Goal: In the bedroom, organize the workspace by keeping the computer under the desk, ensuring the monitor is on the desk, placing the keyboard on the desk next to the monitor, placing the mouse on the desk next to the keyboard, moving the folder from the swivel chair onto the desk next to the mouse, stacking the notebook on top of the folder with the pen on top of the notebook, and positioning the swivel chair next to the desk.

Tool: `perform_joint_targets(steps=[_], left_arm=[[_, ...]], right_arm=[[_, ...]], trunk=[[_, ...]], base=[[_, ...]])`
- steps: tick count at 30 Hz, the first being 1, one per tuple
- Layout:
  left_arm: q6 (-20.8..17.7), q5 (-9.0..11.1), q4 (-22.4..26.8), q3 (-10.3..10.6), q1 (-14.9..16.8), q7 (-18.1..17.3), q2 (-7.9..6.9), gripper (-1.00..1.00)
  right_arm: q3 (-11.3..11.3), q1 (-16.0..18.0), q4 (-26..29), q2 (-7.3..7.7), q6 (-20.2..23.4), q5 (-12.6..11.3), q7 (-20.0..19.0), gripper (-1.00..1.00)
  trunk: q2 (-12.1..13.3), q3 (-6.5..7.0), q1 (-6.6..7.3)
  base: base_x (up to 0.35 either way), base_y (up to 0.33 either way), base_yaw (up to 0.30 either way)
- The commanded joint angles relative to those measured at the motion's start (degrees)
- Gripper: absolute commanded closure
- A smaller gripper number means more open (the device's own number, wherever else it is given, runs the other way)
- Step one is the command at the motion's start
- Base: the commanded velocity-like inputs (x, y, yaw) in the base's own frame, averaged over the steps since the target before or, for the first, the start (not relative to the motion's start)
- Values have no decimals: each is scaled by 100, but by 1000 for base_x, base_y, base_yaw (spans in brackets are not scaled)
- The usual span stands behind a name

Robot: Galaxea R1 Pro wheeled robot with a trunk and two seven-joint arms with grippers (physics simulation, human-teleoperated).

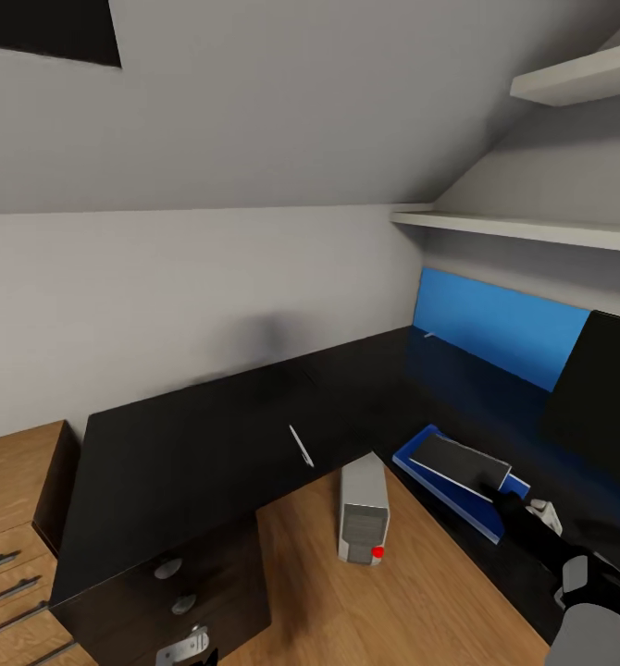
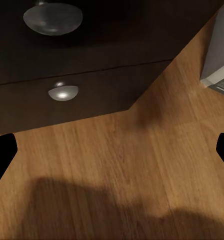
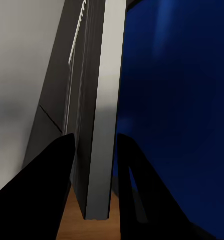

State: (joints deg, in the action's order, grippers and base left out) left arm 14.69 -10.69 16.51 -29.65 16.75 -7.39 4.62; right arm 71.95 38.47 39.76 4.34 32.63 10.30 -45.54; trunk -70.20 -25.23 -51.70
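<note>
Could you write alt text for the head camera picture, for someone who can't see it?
The robot's right hand holds a dark notebook over a blue folder on a black desk. A white pen lies on the desk; a pale computer stands on the wooden floor.

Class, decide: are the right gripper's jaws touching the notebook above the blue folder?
Touching. The right wrist view shows the right gripper with both jaws pressed against the notebook's faces, no gap.
</note>
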Motion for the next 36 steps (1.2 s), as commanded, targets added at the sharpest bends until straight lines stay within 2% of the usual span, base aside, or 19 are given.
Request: perform_joint_targets(steps=[1,9,10,14,22,36], left_arm=[[15,-56,2,-50,4,-26,4,-100],[15,-56,2,-43,4,-33,4,-100],[16,-56,2,-43,4,-34,4,-100],[11,-56,2,-42,4,-34,4,-100],[8,-56,2,-43,4,-34,4,-100],[8,-47,2,-41,4,-17,4,-100]], right_arm=[[38,11,6,-2,27,57,-52,100],[31,11,-1,-2,40,67,1,100],[31,11,-1,-2,40,65,24,-100],[30,11,-3,-1,34,53,189,-100],[30,11,-3,-1,33,51,220,-100],[30,11,-3,5,33,39,221,-100]], trunk=[[-4,-6,0],[-4,-6,0],[-4,-6,0],[-4,-6,0],[-4,-6,0],[557,245,307]], base=[[0,0,0],[0,0,0],[0,0,0],[0,0,0],[0,0,0],[0,0,0]])
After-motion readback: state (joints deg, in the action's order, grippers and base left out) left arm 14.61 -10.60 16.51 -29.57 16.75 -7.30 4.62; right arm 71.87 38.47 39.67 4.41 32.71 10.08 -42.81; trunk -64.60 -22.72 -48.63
